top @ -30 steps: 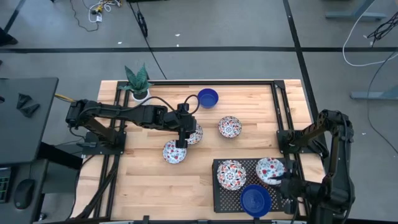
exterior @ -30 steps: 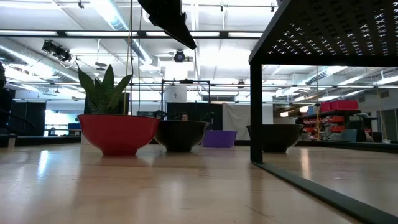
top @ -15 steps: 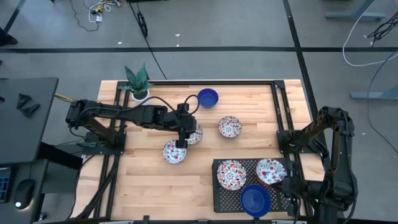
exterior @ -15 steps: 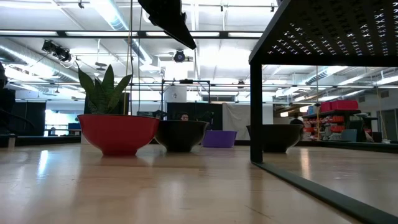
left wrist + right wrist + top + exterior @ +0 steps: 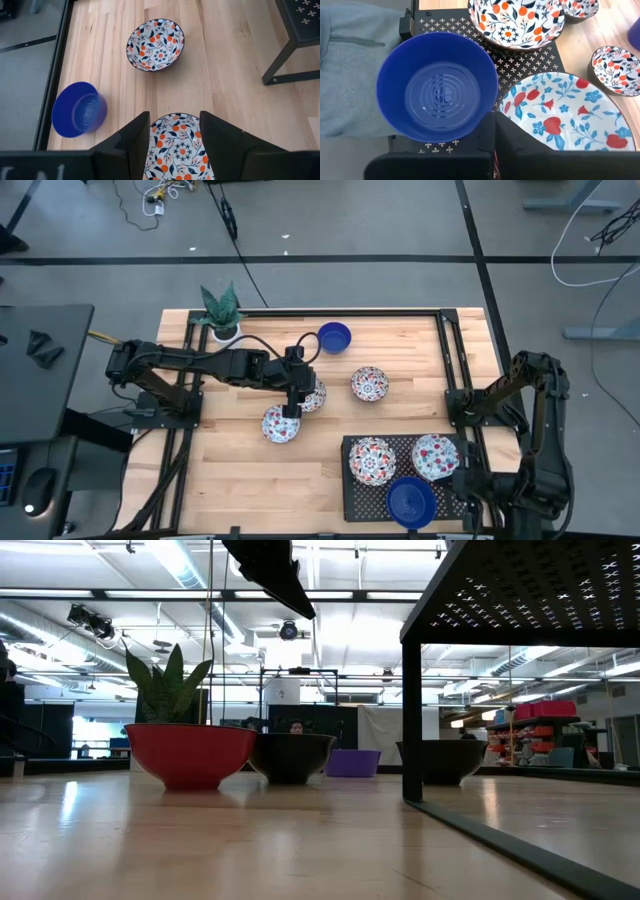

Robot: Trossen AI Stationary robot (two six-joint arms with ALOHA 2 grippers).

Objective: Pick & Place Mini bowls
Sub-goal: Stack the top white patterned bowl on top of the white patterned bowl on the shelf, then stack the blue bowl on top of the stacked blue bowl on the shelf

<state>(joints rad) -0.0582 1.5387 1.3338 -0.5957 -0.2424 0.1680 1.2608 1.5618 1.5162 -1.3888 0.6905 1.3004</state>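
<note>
- Left gripper [image 5: 291, 402]: fingers apart, poised above a floral bowl [image 5: 175, 147] on the table middle; that bowl shows between the two dark fingers [image 5: 132, 145], not clamped.
- Second floral bowl [image 5: 281, 424]: just beside the left gripper, toward the table's front edge, touching or overlapping the first; which one, cannot tell.
- Third floral bowl [image 5: 155, 44]: ahead of the left gripper, apart from it, upright on bare wood.
- Blue bowl [image 5: 77, 110]: off to one side of the left gripper, near the black frame rail.
- Potted plant [image 5: 221, 311]: behind the left arm, at the table's far corner.
- Left arm: stretched level from its base across the table.
- Right gripper [image 5: 463, 480]: fingers together, holding the blue-and-red floral bowl by its rim, at the edge of the black perforated rack [image 5: 520, 62].
- On the rack, just ahead of the right gripper: a blue bowl [image 5: 437, 87], a blue-and-red floral bowl [image 5: 565, 112], an orange floral bowl [image 5: 517, 20] beyond them.
- Right arm: folded back, elbow raised, wrist low at the table's front corner.
</note>
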